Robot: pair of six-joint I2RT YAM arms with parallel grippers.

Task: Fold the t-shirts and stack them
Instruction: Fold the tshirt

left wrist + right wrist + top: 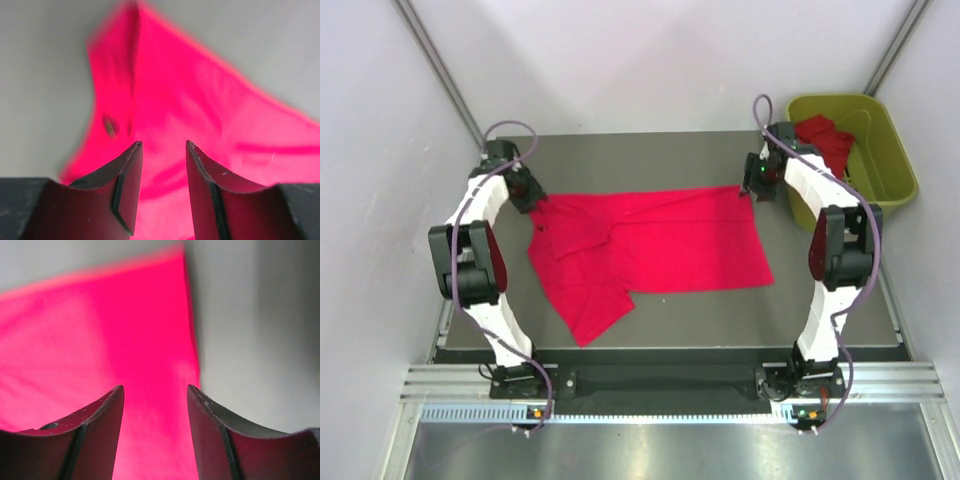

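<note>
Shirt spread mid-frame on bench: thin, limp, light, will sag. Left claw and right claw both released over its top corners; move on from there.

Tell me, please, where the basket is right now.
In the top view the basket sits at the far right, off the corner of the table, just beyond the right claw, with a red shirt bundled inside.
</note>
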